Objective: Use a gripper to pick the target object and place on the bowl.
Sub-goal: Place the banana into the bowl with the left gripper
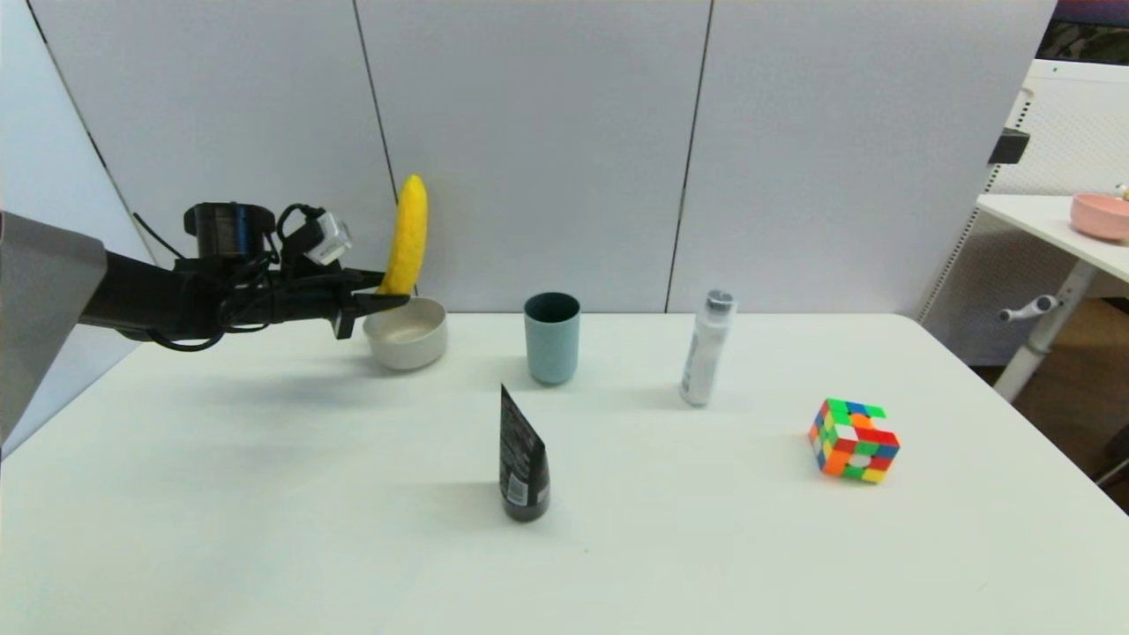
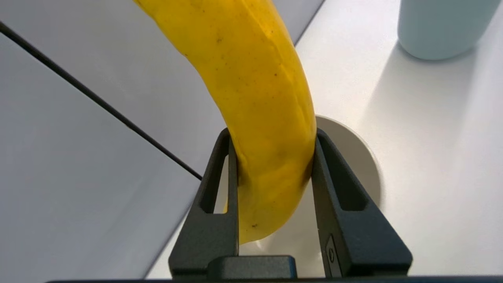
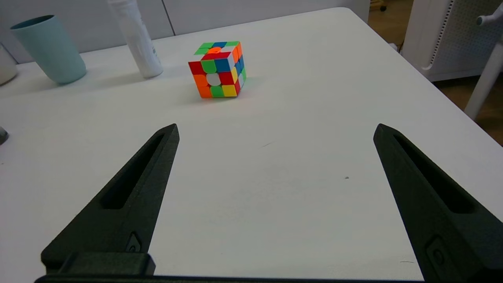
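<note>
- My left gripper (image 1: 388, 298) reaches in from nine o'clock and is clamped on the banana (image 1: 406, 236) near its lower end, both fingers pressed flat against the skin (the left wrist view shows this plainly, (image 2: 273, 157)).
- The banana (image 2: 251, 98) stands almost upright in my grip, its free tip pointing to twelve o'clock against the grey wall panels (image 1: 529, 150).
- The held end hangs over the off-white bowl (image 1: 407, 333), which sits at about ten o'clock on the white table (image 1: 265, 494); whether the banana's tip touches the bowl's inside I cannot tell, since my fingers cover it.
- In the left wrist view much of the bowl's rim (image 2: 361, 157) and inside shows behind the fruit.
- My right gripper (image 3: 275, 133) hangs spread wide above bare table, holding nothing; it is out of the head view.
- The black tube (image 1: 521, 459) stands cap down near the table's centre; its white print is too small to read.
- The white bottle (image 1: 706, 351) carries a label I cannot make out either.
- A teal cup (image 1: 552, 338) stands between bowl and bottle, just right of the bowl.
- The colour cube (image 1: 853, 440) lies at about three o'clock, well apart from the rest.
- A pink bowl (image 1: 1101, 216) on a side table at two o'clock is cut off by the frame edge.
</note>
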